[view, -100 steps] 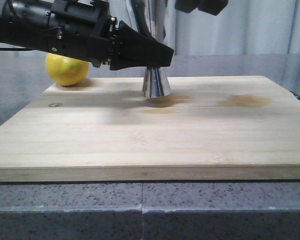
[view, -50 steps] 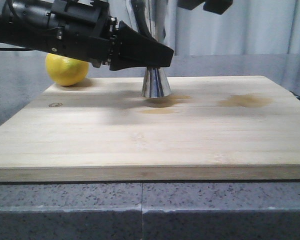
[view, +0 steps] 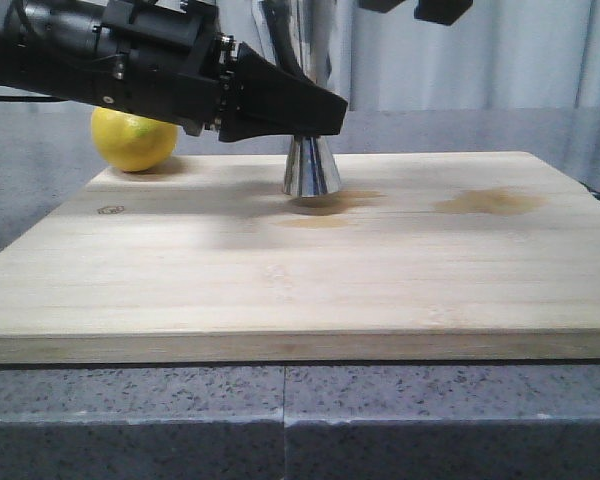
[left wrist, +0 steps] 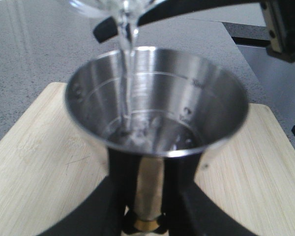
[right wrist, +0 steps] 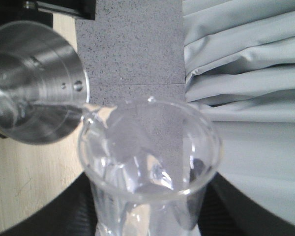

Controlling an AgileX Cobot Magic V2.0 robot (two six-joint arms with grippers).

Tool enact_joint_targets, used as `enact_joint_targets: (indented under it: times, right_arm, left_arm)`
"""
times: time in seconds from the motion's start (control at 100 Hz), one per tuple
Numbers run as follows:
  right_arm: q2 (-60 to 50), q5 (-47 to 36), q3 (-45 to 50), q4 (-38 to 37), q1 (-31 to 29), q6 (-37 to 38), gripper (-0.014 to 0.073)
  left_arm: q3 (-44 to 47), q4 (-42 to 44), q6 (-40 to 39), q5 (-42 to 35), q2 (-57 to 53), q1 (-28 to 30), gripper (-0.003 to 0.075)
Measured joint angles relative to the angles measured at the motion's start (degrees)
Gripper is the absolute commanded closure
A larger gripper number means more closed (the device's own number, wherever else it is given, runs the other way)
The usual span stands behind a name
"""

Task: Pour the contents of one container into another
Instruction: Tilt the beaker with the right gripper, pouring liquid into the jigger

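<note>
My left gripper (view: 318, 106) is shut on the narrow gold-banded waist of the steel jigger (view: 310, 168), which stands upright on the wooden board (view: 280, 290). In the left wrist view, black fingers (left wrist: 122, 182) flank the jigger's stem below its wide cup (left wrist: 157, 98). A thin stream of water (left wrist: 128, 64) falls into that cup, and water pools at its bottom. My right gripper (right wrist: 150, 219) is shut on the clear glass beaker (right wrist: 150, 157), which is tilted with its lip over the jigger's rim (right wrist: 32, 83). In the front view the right gripper (view: 412, 8) only shows at the top edge.
A yellow lemon (view: 133, 138) sits at the board's back left corner, behind my left arm. Wet brown stains mark the board beside the jigger (view: 325, 202) and at the back right (view: 490, 202). A grey speckled counter (view: 280, 420) surrounds the board; curtains (right wrist: 246, 73) hang behind.
The right gripper has risen slightly and shifted a little to the right at the top of the front view. The left arm and jigger have stayed still.
</note>
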Motion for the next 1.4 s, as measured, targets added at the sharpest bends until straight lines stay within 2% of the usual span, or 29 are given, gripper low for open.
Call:
enact_joint_targets:
  times: [0.95,1.24,1.4]
  right_arm:
    - [0.00,-1.20,0.00,-2.64,0.00,-3.50,0.0336]
    - [0.00,-1.20,0.00,4.25,0.00,-3.63,0.0336]
    - [0.00,-1.09,0.00,4.95,0.00,-0.02,0.0336]
  left_arm:
    - [0.00,0.00,-0.03,0.00,0.00,0.00,0.0584]
    - [0.00,0.00,-0.12,0.00,0.00,0.00,0.0584]
    - [0.00,0.00,-0.12,0.00,0.00,0.00,0.0584]
